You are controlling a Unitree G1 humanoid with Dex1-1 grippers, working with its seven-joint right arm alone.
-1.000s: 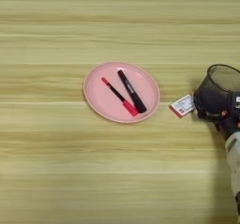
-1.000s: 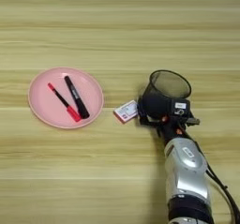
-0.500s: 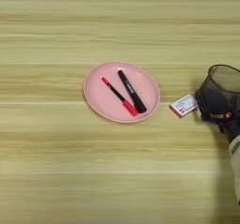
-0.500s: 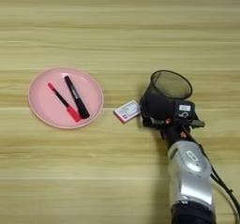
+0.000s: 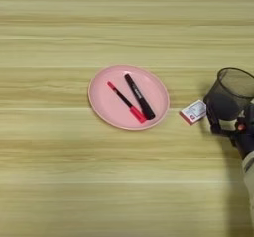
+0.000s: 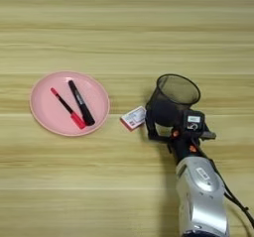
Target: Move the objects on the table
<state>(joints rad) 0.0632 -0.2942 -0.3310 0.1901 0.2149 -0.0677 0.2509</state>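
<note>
1. Where the wood-grain table (image 6: 124, 28) filled both views, five loose things lay or stood on it: one plate, one pen, one marker, one box and one cup.
2. One round pink plate (image 6: 47, 117) sat left of centre, flat on the wood.
3. One thin red pen (image 6: 65, 110) lay on the plate, slanting from upper left to lower right, its thicker red end toward the near rim.
4. One black marker (image 6: 81, 103) lay on the same plate, just right of the pen and nearly parallel to it; whether the two touched could not be told.
5. One small flat white-and-red box (image 6: 133, 118) lay on the bare wood between the plate and the cup, just off the plate's right rim and tilted.
6. One black wire-mesh cup (image 6: 171, 102) stood to the right of the box with its open mouth tipped toward the far right; its lower left side was just beside the box.
7. One right gripper (image 6: 161, 132) reached up from the bottom edge on one silver forearm (image 6: 202, 199), its black fingers (image 6: 149, 127) set against the cup's near lower wall.
8. Whether those fingers truly clamped the cup or only rested against it could not be told.
</note>
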